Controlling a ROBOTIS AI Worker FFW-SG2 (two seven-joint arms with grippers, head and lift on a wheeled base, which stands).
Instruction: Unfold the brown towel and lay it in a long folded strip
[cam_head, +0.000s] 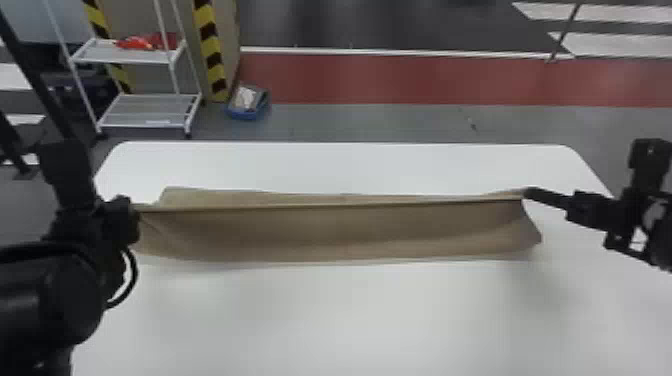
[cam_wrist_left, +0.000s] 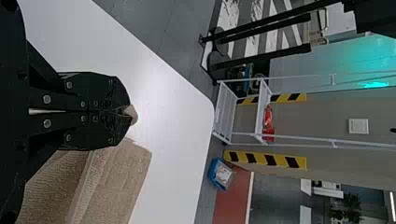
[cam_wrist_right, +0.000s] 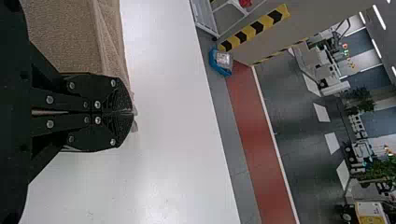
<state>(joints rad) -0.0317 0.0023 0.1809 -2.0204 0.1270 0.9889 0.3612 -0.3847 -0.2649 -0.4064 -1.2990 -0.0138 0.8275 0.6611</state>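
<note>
Brown towel (cam_head: 340, 232) runs in a long strip across our white surface (cam_head: 350, 315); we hold its straight edge, our left fingers (cam_head: 131, 220) clamped on 1 end, our right fingers (cam_head: 545, 196) on the other.

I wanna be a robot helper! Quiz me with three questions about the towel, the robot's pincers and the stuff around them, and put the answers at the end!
1. True or false: the left pincer and the right pincer both grip the brown towel.
2. What colour is the table? a) red b) white c) green
3. Fill in: beyond the table, a ____ tub sits on the floor.

Key: 1 true; 2 b; 3 blue.
</note>
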